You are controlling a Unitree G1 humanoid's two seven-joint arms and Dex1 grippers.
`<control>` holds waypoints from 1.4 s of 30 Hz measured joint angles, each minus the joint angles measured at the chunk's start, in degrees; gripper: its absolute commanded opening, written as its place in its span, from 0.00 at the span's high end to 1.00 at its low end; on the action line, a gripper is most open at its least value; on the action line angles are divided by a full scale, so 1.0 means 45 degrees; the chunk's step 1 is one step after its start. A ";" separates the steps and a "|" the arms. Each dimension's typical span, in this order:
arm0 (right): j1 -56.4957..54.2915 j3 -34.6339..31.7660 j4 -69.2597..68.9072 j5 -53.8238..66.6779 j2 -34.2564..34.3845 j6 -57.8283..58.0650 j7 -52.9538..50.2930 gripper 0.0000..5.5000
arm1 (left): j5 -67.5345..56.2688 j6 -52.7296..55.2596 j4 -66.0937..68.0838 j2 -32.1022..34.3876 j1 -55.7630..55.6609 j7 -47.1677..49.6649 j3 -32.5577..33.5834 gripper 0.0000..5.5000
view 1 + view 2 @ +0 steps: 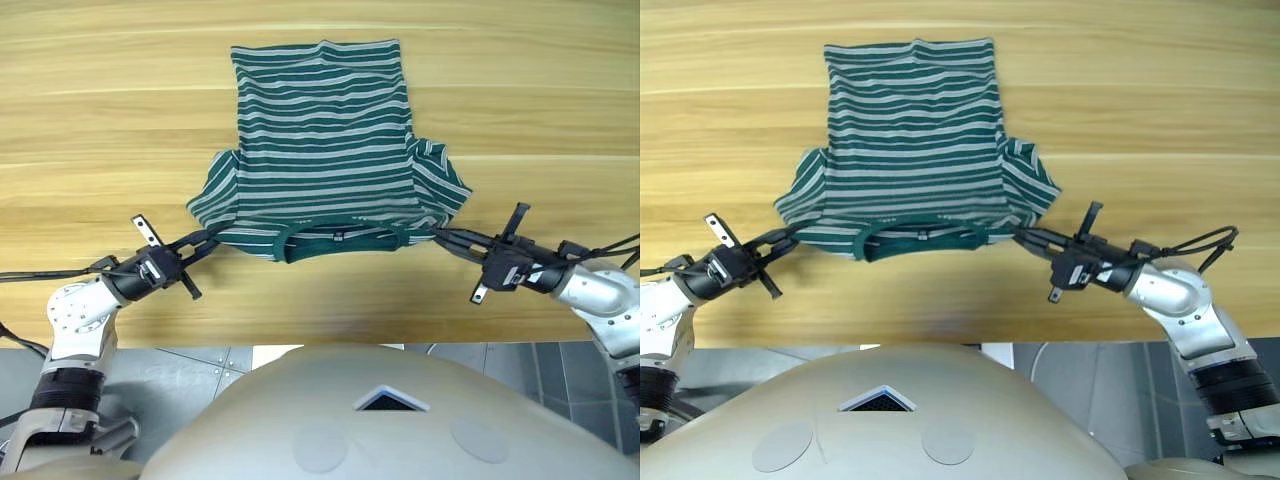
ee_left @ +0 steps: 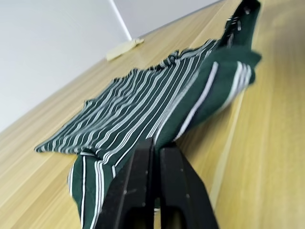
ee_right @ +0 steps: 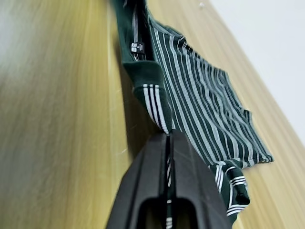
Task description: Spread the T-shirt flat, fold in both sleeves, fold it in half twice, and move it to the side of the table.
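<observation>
From the left eye view, the green-and-white striped T-shirt (image 1: pixel 325 130) lies on the wooden worktop (image 1: pixel 120 120), about midway across it, with its dark green collar (image 1: pixel 340 235) towards the robot and its hem at the far side. The left sleeve (image 1: pixel 215 190) and right sleeve (image 1: pixel 440 180) stick out to either side of the body. The left jaws are pinched shut on the near left shoulder corner of the cloth, and the right jaws are pinched shut on the near right shoulder corner, so the collar edge runs fairly straight between them. The right eye view shows the same layout, each arm low over the near strip of worktop. In the left wrist view, the black jaws are pressed together with striped cloth caught between them, and the shirt stretches away over the wood; a small pale flat object (image 2: pixel 124 47) lies at the far edge, too blurred to identify. In the right wrist view, the jaws are likewise clamped on a striped fold, with the collar's small label (image 3: pixel 137 46) beyond.
</observation>
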 measured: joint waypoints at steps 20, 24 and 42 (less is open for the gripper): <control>0.2088 -0.2465 -0.1617 0.0264 0.0587 0.0359 -0.0187 0.57 | -0.1479 0.0495 -0.1818 -0.0774 0.2057 -0.0460 0.0421 0.42; -0.0223 -0.3014 0.0003 -0.0597 0.1753 0.1302 -0.1549 0.57 | -0.1506 0.0468 -0.1778 -0.1070 0.1854 -0.0411 0.0670 0.37; -0.4286 0.0002 0.5810 -0.6635 0.4390 0.1941 -0.5955 0.57 | 0.9663 0.2727 -0.0232 -0.2666 -0.2172 0.6839 0.0724 0.37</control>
